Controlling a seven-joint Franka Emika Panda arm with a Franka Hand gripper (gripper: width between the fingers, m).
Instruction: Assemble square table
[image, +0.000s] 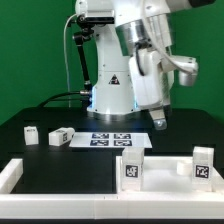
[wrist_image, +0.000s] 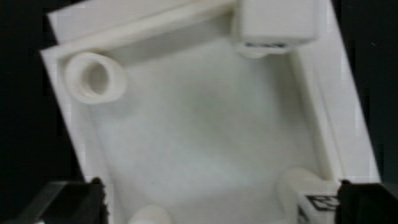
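The square table's white slab (image: 166, 178) lies at the front of the exterior view's right. Two white legs with tags stand upright on it, one (image: 131, 170) on its left side and one (image: 203, 165) on its right side. Two loose legs (image: 32, 133) (image: 60, 137) lie on the black table at the exterior view's left. My gripper (image: 160, 122) hangs above the table behind the slab, open and empty. In the wrist view the slab (wrist_image: 214, 120) fills the picture, with a ring-shaped socket (wrist_image: 93, 78) and two legs (wrist_image: 276, 25). My gripper (wrist_image: 217, 208) shows dark fingers (wrist_image: 71, 200) far apart.
The marker board (image: 110, 140) lies on the table in front of the robot's base. The white rail frame (image: 12, 176) edges the front and the exterior view's left of the black surface. Cables hang behind the arm.
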